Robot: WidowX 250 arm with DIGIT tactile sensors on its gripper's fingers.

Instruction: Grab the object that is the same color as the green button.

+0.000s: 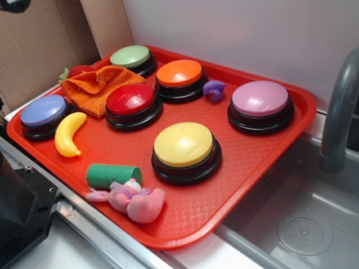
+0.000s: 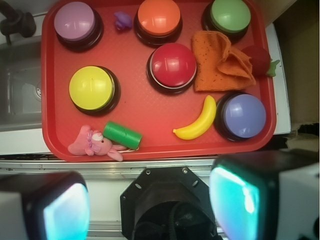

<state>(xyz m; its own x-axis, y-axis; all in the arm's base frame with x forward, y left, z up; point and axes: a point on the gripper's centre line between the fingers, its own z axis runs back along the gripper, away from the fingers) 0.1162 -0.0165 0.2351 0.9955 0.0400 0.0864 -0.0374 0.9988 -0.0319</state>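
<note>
The object, a small dark green cylinder point(image 1: 114, 175) point(image 2: 122, 134), lies on its side near the front edge of the red tray point(image 1: 247, 162) point(image 2: 150, 117), touching a pink plush toy point(image 1: 134, 200) point(image 2: 90, 143). The green button point(image 1: 130, 56) point(image 2: 230, 15) stands at the tray's far corner. In the wrist view my gripper point(image 2: 150, 205) hangs high above the robot base, short of the tray's near edge. It is open, its two fingers point(image 2: 65, 210) wide apart and empty. The exterior view does not show its jaws.
The tray also holds yellow point(image 1: 184, 144), red point(image 1: 130, 100), orange point(image 1: 179, 73), pink point(image 1: 260, 98) and blue point(image 1: 43, 110) buttons, a yellow banana point(image 1: 69, 133), an orange cloth point(image 1: 95, 87) and a small purple toy point(image 1: 214, 89). A sink point(image 1: 303, 224) with a faucet point(image 1: 339, 112) lies to the right.
</note>
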